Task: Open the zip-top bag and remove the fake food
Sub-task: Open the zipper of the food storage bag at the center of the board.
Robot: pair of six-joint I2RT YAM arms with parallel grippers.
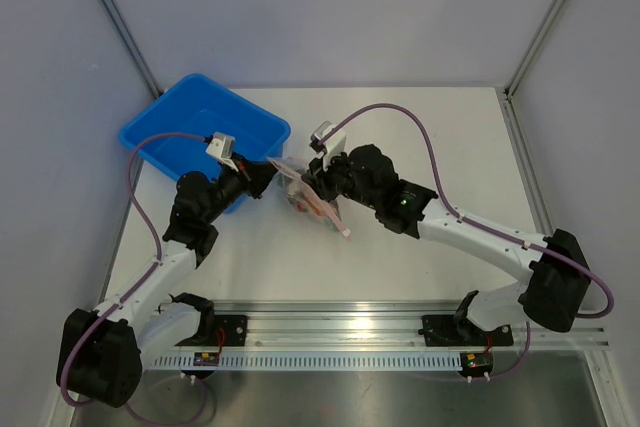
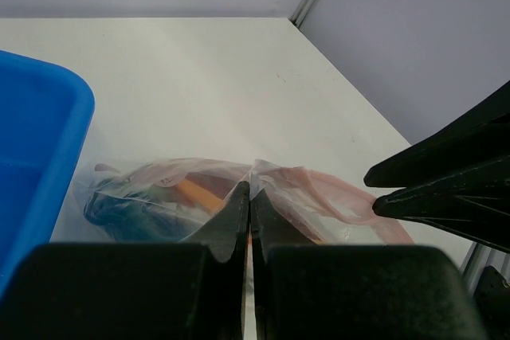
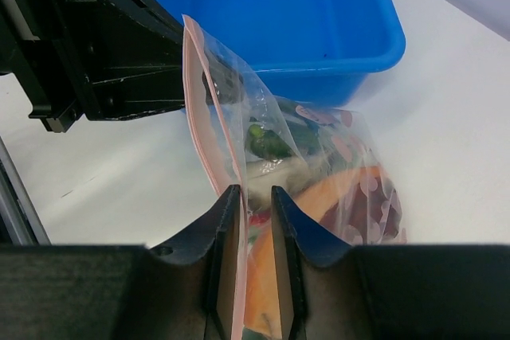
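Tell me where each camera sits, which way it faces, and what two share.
Top external: above and behind, looking down on the table; left arm, right arm show.
Left wrist: on left arm, past left gripper toward zip-top bag; right gripper at right.
Right wrist: on right arm, past right gripper toward bag, blue bin; left gripper upper left.
Shared: both wrist views show bag, bin.

Layout, as we see it | zip-top bag [image 1: 300,193] held up over the table [image 1: 420,127], just right of the bin [image 1: 205,127] | fake food [image 3: 268,142] inside the bag | bag between left gripper [image 2: 249,197] and right gripper [image 3: 249,198]
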